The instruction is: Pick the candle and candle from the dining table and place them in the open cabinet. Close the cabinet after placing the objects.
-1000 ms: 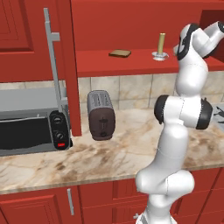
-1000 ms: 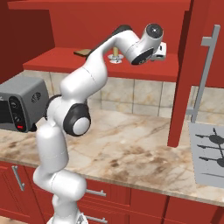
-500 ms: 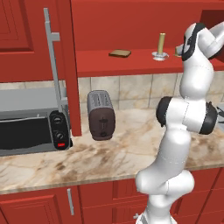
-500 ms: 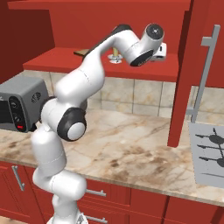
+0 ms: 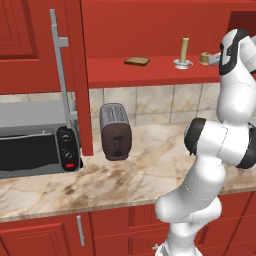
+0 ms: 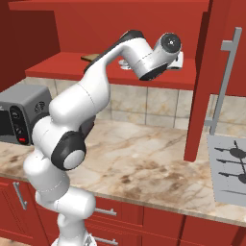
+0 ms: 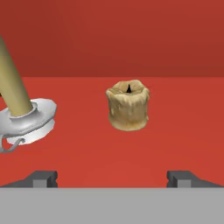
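Observation:
Both candles stand on the red shelf of the open cabinet [image 5: 150,70]. The slim olive-gold stick candle [image 5: 184,49] rises from its white-grey round dish [image 7: 27,119]. To its right sits the squat brass-gold candle [image 5: 204,58], which in the hand view [image 7: 128,105] is straight ahead of my gripper [image 7: 113,179]. The gripper is open, a little back from the squat candle, and nothing is between its fingertips [image 7: 42,178]. The arm reaches up to the shelf's right end. The dining table is out of view.
A flat brown slab [image 5: 137,61] lies further left on the shelf. The cabinet's doors stand open on both sides, with long grey handles [image 5: 60,75] [image 6: 226,81]. Below are a toaster [image 5: 115,131], a toaster oven [image 5: 37,150] and a marbled counter [image 5: 150,170].
The hand has drawn back slightly from the shelf, uncovering the squat candle in the left base view. The arm's elbow has swung a little. Both candles stay put.

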